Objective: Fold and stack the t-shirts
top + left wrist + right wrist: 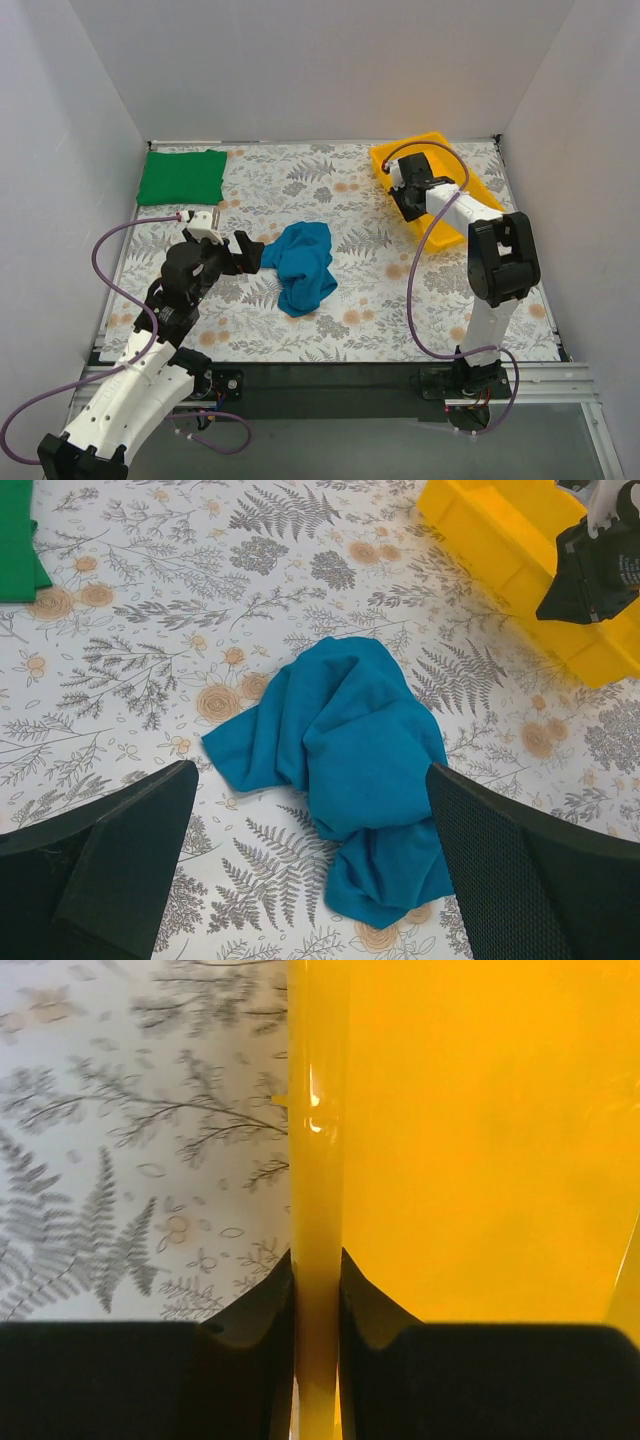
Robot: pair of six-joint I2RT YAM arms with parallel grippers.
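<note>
Right claw (316, 1290) pinches the wall of the yellow tray (385, 160), far-right; left claw (247, 252) gapes empty by the teal shirt (303, 265), centre. I see the green shirt (182, 177) folded far-left on the floral bench (380, 300), white walls (300, 60) around.

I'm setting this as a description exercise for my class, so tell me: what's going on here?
The right arm has its jaws shut on one wall of the bright yellow plastic tray at the table's far right. The left arm holds its jaws wide open close beside the crumpled teal-blue cotton t-shirt, which lies unfolded mid-table. The bright green cotton t-shirt sits folded in the far left corner. So one shirt looks done; the teal one is not yet folded or stacked.
</note>
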